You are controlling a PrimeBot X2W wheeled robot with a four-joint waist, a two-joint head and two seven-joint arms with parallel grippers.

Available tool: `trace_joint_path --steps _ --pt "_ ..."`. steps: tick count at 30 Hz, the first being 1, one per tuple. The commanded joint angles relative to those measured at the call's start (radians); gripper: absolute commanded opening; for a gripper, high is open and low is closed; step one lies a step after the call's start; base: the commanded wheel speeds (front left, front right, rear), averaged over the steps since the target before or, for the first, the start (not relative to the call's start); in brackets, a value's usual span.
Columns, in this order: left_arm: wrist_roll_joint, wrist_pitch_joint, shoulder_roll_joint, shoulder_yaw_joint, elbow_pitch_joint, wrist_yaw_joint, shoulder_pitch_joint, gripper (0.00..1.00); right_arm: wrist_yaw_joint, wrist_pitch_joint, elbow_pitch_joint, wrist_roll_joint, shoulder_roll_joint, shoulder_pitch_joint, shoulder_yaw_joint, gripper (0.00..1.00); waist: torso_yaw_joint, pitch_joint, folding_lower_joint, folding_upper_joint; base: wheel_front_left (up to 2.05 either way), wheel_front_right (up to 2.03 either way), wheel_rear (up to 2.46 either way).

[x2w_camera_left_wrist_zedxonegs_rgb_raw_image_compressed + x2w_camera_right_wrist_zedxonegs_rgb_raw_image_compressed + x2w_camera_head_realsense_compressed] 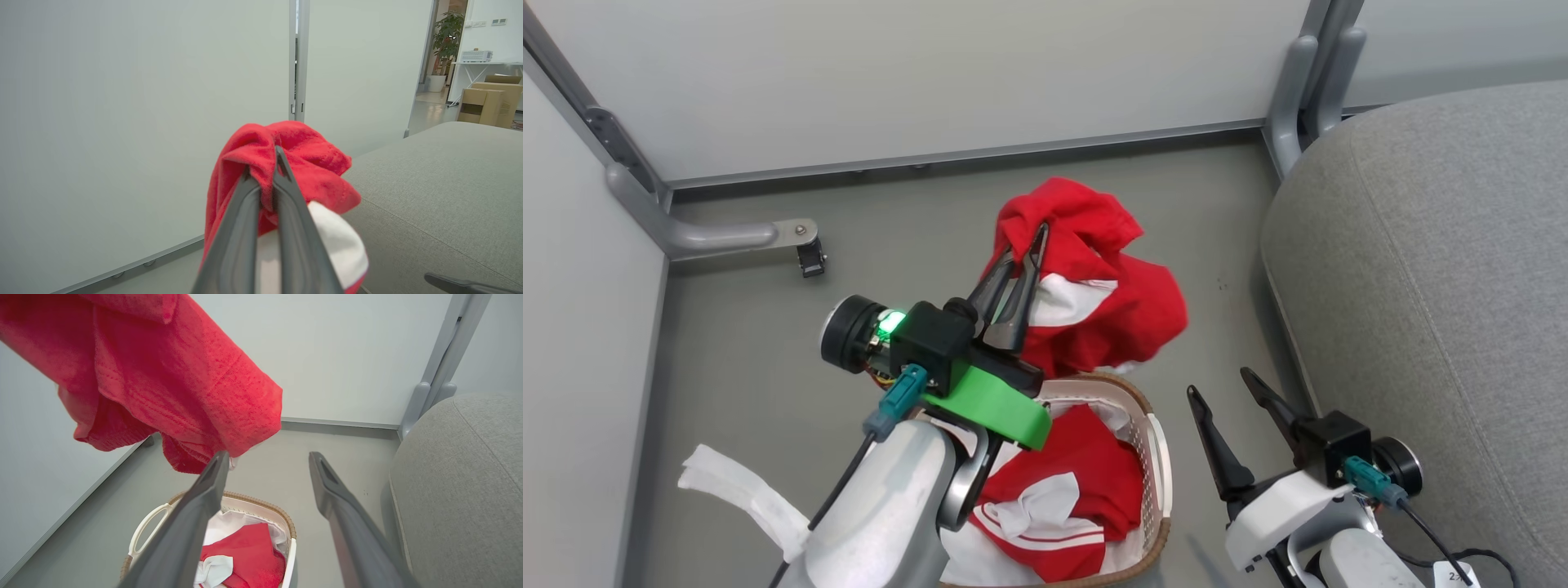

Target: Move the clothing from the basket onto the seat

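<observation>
You have two grippers in the head view. Lower right, the right gripper [1221, 384] has its jaws spread wide with nothing between them. From lower centre, the left gripper [1027, 245] points up the frame, its jaws pinched tight on a fold of the clothing [1111, 294].

One basket [1153, 441] sits at bottom centre, between the two arms. Your left forearm [882, 514] covers its left half, and the bottom edge cuts off its near rim. Inside, more red-and-white clothing lies on the white liner [239, 522]; you cannot tell whether that heap is one garment or several.

The held piece hangs in the air above the basket's far rim, off the floor [890, 237]. It is bunched, so its shape is hard to read, and the right wrist view cuts off its top.

One seat [1421, 286] takes up the right side, cropped by the right and bottom edges; the held piece is left of it, apart.

Two pale wall panels [931, 73] close the top.
</observation>
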Motion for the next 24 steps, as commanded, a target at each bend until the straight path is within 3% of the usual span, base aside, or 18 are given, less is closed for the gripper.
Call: trace_joint_path --steps 1,12,24 --pt "-0.006 -0.004 0.003 -0.007 -0.006 0.007 -0.015 0.0 0.0 -0.004 -0.006 0.0 -0.004 0.012 0.006 1.0 0.003 -0.005 0.0001 0.0 0.0 0.0 0.0" --pt "-0.041 -0.004 0.003 -0.074 -0.025 0.024 -0.007 0.0 0.0 -0.004 -0.11 -0.026 -0.042 -0.118 0.126 1.0 0.029 0.001 0.0001 0.0 0.0 0.0 0.0" --pt "-0.089 -0.004 0.003 -0.176 -0.032 0.006 -0.029 0.0 0.0 -0.003 0.048 -0.031 -0.101 -0.349 0.323 1.0 0.1 -0.004 0.0001 0.0 0.0 0.0 0.0"
